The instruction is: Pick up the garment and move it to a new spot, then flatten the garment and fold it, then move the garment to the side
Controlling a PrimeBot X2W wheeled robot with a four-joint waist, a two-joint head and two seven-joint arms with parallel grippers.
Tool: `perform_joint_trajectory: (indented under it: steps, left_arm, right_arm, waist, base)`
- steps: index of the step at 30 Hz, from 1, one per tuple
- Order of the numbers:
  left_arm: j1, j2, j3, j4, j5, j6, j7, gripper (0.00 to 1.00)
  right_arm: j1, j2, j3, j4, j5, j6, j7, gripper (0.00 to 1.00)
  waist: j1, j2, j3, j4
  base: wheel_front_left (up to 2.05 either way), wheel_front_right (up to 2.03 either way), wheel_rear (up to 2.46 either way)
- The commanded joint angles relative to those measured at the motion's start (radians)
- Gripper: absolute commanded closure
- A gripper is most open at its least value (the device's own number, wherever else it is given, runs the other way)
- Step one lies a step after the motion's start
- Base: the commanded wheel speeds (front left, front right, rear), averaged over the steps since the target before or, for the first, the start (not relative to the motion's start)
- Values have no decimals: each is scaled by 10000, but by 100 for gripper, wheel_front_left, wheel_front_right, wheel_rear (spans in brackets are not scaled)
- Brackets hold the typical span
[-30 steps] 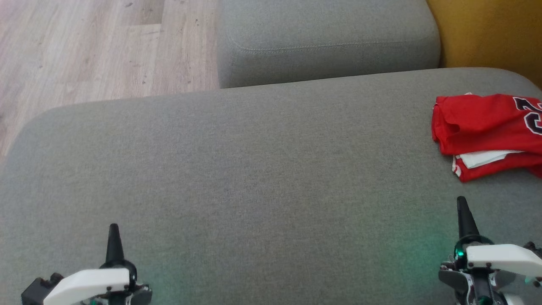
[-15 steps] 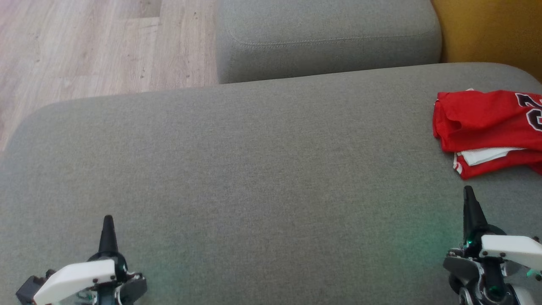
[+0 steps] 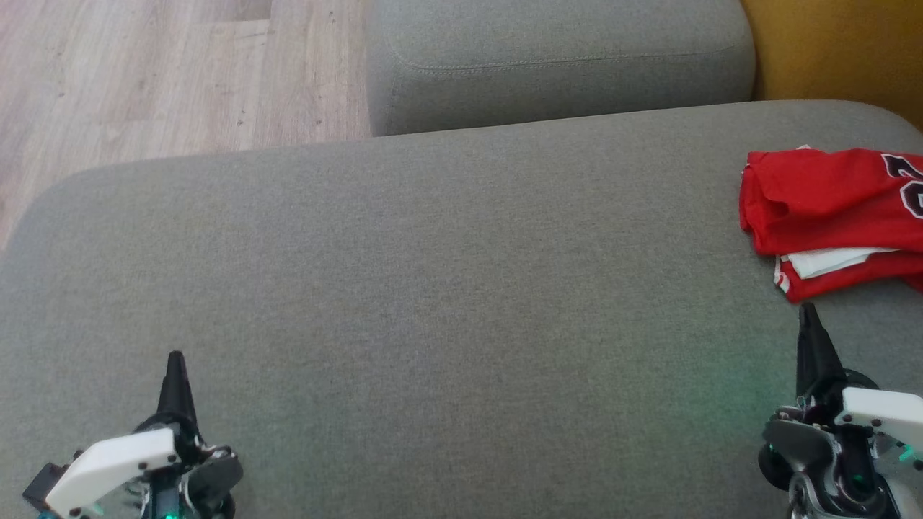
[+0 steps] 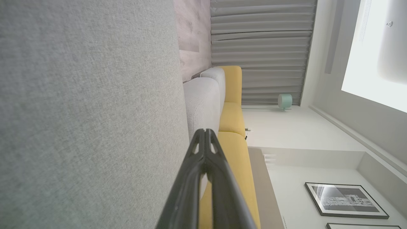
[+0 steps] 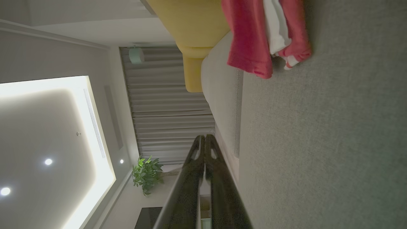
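Folded red jersey [image 3: 829, 202] is lying far right on the cushion [image 3: 433, 288]. The left claw [image 3: 175, 364] and right claw [image 3: 808, 313] are hanging closed, empty, the right just short of it.

Head overhead, wrists low sideways; sofa [image 3: 433, 252] shared.

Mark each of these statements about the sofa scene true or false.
1. The red garment lies on the grey cushion, to the robot's right. True.
2. The right jaws grip the garment. False: they are shut on nothing, stopping short of its near edge.
3. The left jaws stand wide open. False: they are shut, over bare cushion.
4. A wooden floor shows beyond the cushion. True.
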Motion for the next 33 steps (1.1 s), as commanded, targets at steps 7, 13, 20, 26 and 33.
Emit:
perform_joint_trajectory:
  steps: [7, 13, 20, 26, 33]
  left_arm:
    - [-501, 57, 370, -278, -42, -71, 75, 100]
    - [-502, 50, 379, -278, -34, -71, 83, 100]
    - [-503, 43, 390, -278, -25, -71, 91, 100]
    - [-503, 37, 398, -277, -18, -71, 98, 100]
    - [-504, 31, 407, -277, -10, -71, 105, 100]
  right_arm:
    - [-477, -150, 154, -381, 33, 79, 59, 100]
    - [-478, -137, 136, -380, 18, 79, 74, 100]
    - [-480, -123, 116, -379, 1, 79, 90, 100]
    - [-482, -112, 100, -378, -12, 79, 102, 100]
    - [-483, -100, 83, -377, -27, 79, 116, 100]
  waist:
    - [0, 0, -2, 0]
    - [0, 0, -2, 0]
    - [0, 0, -2, 0]
    - [0, 0, -2, 0]
    - [0, 0, -2, 0]
  base:
    - [0, 0, 0]
    - [0, 0, 0]
    - [0, 0, 0]
    - [0, 0, 0]
    - [0, 0, 0]
